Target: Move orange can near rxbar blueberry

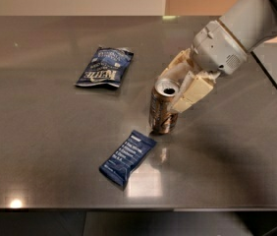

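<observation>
The orange can [162, 111] stands upright near the middle of the grey table [40, 132], its silver top with the tab hole facing up. My gripper [179, 87] reaches in from the upper right and is shut on the can's upper part, one cream finger [193, 91] on its right side and the other behind it. The rxbar blueberry [127, 157], a flat navy wrapper with white text, lies just below and left of the can, a small gap between them.
A crinkled blue chip bag [105, 67] lies at the upper left of the table. The table's right edge [276, 87] runs diagonally beside my arm. The front edge is just below the bar.
</observation>
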